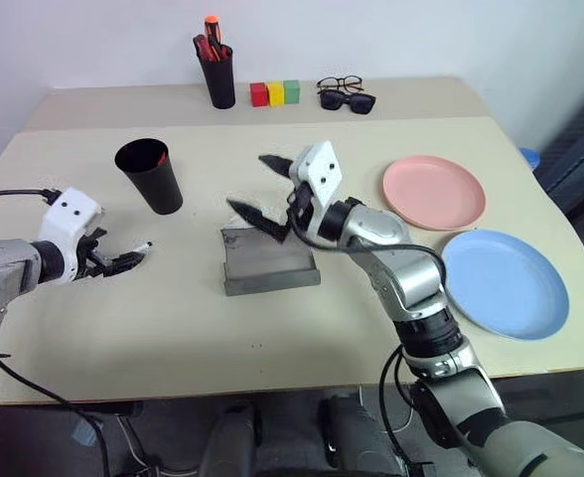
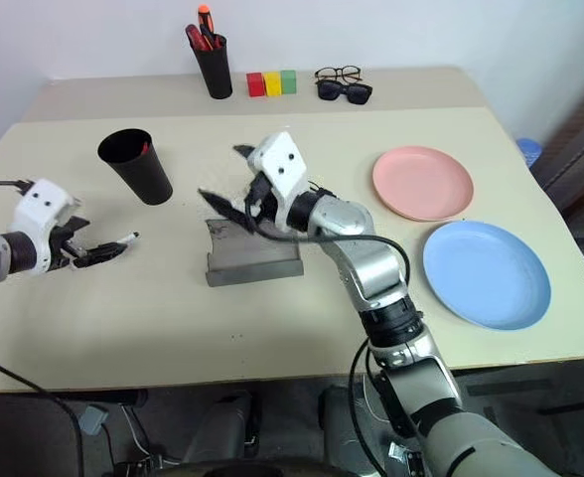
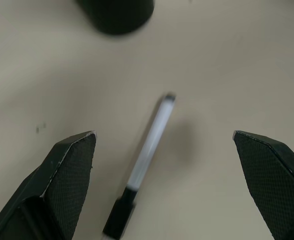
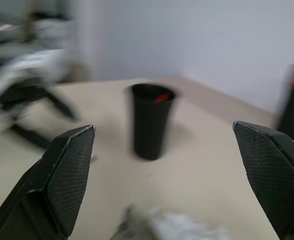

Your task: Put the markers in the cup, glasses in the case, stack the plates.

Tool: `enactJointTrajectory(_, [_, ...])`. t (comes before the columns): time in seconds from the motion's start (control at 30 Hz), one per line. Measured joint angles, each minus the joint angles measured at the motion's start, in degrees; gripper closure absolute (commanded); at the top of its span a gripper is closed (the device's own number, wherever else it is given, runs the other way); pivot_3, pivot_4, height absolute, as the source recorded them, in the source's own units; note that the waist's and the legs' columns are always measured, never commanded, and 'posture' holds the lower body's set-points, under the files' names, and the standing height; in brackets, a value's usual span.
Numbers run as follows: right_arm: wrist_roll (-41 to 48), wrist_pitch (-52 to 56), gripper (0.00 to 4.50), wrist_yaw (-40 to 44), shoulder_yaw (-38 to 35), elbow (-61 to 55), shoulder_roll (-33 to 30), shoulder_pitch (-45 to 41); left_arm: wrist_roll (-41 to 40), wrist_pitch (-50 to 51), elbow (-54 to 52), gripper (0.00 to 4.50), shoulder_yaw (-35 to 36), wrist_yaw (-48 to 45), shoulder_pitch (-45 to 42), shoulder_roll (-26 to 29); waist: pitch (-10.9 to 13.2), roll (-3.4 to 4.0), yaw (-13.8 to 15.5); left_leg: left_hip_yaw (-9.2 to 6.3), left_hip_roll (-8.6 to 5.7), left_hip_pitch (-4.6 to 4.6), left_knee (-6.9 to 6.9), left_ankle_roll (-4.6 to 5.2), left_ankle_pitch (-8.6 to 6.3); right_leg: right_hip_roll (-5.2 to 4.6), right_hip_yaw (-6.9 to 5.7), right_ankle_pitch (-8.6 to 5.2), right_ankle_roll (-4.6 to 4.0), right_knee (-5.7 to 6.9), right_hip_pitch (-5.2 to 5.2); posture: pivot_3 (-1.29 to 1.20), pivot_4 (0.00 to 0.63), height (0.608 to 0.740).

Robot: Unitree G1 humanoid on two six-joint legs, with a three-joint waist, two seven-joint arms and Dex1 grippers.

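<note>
The white marker [image 3: 149,150] with a black cap lies on the table under my left gripper [image 1: 126,260], which is open and clear of it. The black cup [image 1: 151,175] stands upright just beyond, with a red tip [image 1: 161,157] showing inside. My right gripper [image 1: 247,182] hangs open and empty above the dark grey case [image 1: 269,262] at the table's middle. The glasses are in plain view. The pink plate [image 1: 433,191] and the blue plate [image 1: 505,282] lie side by side on the right, not touching.
At the back edge stand a slim black pen pot [image 1: 218,75] with red and orange pens, coloured blocks [image 1: 275,93], black-rimmed clear glasses [image 1: 340,84] and sunglasses [image 1: 347,100]. A cable trails from my left arm at the table's left edge.
</note>
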Motion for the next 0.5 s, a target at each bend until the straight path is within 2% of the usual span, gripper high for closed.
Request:
enactJointTrajectory(0.07, [0.3, 0.6, 0.00, 0.8, 0.0, -0.7, -0.7, 0.6, 1.5, 0.7, 3.7, 0.02, -2.2, -0.8, -3.3, -1.0, 0.0, -0.01, 0.1, 0.04, 0.00, 0.00, 0.03, 0.00, 0.00, 0.00, 0.00, 0.00, 0.00, 0.02, 0.01, 0.00, 0.150, 0.740])
enactJointTrajectory(0.17, [0.4, 1.0, 0.00, 1.1, 0.0, -1.9, -1.2, 1.0, 3.4, 1.3, 8.0, 0.70, -4.9, -2.3, -7.2, -2.5, 0.0, -0.01, 0.1, 0.02, 0.00, 0.00, 0.03, 0.00, 0.00, 0.00, 0.01, 0.00, 0.00, 0.05, -0.01, 0.00, 0.150, 0.740])
enactJointTrajectory(0.4, [0.3, 1.7, 0.00, 1.0, 0.8, -3.0, -1.3, 1.5, 6.3, 1.2, 13.2, 4.15, -7.6, -5.5, -11.1, -5.0, 0.0, -0.03, 0.0, 0.02, 0.01, 0.00, 0.04, 0.00, 0.01, -0.02, 0.02, 0.00, 0.00, 0.06, -0.02, 0.00, 0.150, 0.740])
enactJointTrajectory(0.43, [0.3, 1.7, 0.00, 1.0, 0.8, -3.1, -1.3, 1.5, 6.5, 1.1, 13.3, 4.45, -7.6, -5.5, -11.3, -5.2, 0.0, -0.03, 0.1, 0.01, 0.01, 0.00, 0.06, 0.00, 0.01, -0.02, 0.02, 0.00, 0.00, 0.06, -0.02, 0.00, 0.150, 0.740])
enactJointTrajectory(0.5, [0.3, 1.8, 0.00, 1.0, 0.9, -3.1, -1.3, 1.5, 7.0, 1.0, 13.6, 4.45, -7.5, -5.6, -11.4, -5.3, 0.0, -0.03, 0.1, 0.02, 0.00, 0.00, 0.06, 0.00, 0.01, -0.03, 0.02, 0.00, 0.00, 0.07, -0.02, 0.00, 0.150, 0.740])
